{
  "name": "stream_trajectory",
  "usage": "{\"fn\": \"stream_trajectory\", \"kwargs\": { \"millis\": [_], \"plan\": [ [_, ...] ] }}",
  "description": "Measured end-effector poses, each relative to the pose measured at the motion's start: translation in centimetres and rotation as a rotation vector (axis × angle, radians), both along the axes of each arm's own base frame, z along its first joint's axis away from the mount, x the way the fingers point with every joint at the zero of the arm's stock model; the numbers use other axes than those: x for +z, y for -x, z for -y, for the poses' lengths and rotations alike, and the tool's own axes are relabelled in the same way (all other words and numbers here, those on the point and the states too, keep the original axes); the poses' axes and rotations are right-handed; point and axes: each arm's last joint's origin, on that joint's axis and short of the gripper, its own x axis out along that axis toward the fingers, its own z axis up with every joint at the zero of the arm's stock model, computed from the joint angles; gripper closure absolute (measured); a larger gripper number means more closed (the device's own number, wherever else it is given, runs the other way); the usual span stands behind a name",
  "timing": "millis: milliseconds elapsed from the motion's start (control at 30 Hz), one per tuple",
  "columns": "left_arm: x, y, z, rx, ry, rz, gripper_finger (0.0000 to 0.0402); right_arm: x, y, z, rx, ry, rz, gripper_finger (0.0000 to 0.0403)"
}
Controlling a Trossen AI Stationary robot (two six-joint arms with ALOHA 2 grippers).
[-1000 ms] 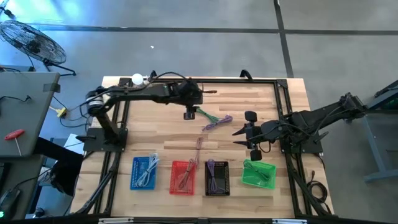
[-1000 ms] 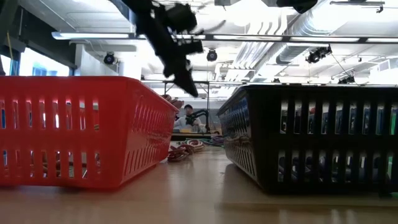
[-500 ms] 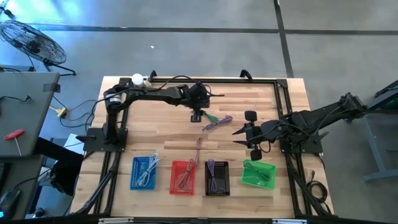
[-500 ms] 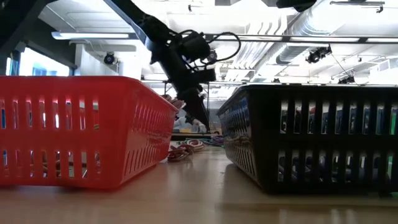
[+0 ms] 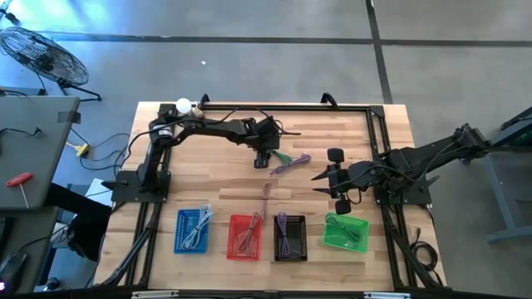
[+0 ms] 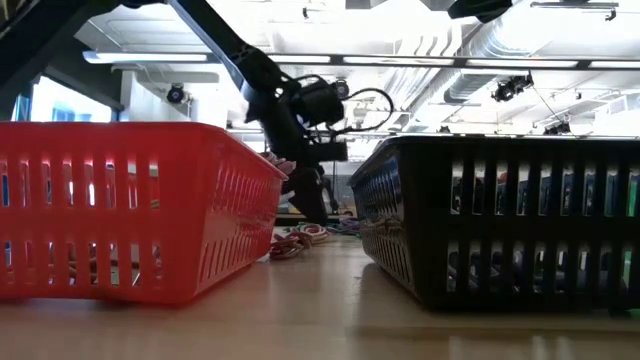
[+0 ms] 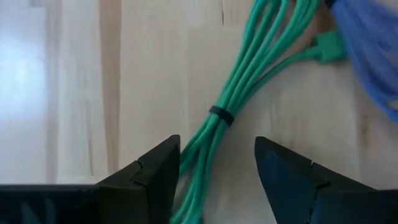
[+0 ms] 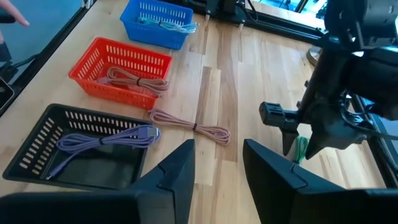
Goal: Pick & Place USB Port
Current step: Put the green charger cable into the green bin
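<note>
Since the green cable is light and floppy, I'd pinch near its tie; left claw spread, straddling it.

Grey concrete floor w/ dark seam lines. Pedestal fan off to 1 side, grey bench near it w/ red-handled tool. Overhead: strip lights, silver ducting, white ceiling.
</note>
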Motion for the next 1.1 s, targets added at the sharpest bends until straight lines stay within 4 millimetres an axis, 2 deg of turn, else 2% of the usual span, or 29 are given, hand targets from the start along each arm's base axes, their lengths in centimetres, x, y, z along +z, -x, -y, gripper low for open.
{"fn": "stream_trajectory", "kwargs": {
  "millis": [333,433,600,633,800,900,1000,1100],
  "plan": [
    [-1.0,-0.2,-0.1,0.016,-0.012,-0.027,0.0209,-0.1,0.1,0.0,0.001,-0.001,-0.012,0.0275],
    [-1.1,-0.1,-0.1,0.025,-0.025,-0.035,0.0248,-0.1,0.1,0.0,0.001,-0.001,-0.012,0.0275],
    [-1.1,-0.3,0.2,0.019,-0.045,-0.041,0.0373,-0.1,0.1,0.0,0.001,-0.001,-0.013,0.0275],
    [-1.1,-0.4,0.4,0.017,-0.055,-0.043,0.0383,-0.1,0.1,0.0,0.002,-0.001,-0.013,0.0275],
    [-1.1,-0.7,1.2,0.026,-0.120,-0.058,0.0379,-0.1,0.0,0.0,0.001,-0.002,-0.011,0.0275],
    [-0.6,-0.9,1.8,0.029,-0.185,-0.094,0.0393,0.0,0.0,0.0,0.002,-0.005,0.000,0.0275],
    [0.5,-0.8,2.6,0.049,-0.253,-0.167,0.0390,0.3,-0.2,-0.1,0.008,0.000,0.038,0.0275],
    [3.4,-1.4,3.8,0.043,-0.368,-0.205,0.0393,0.8,-0.5,-0.2,0.034,0.019,0.093,0.0275]
  ]
}}
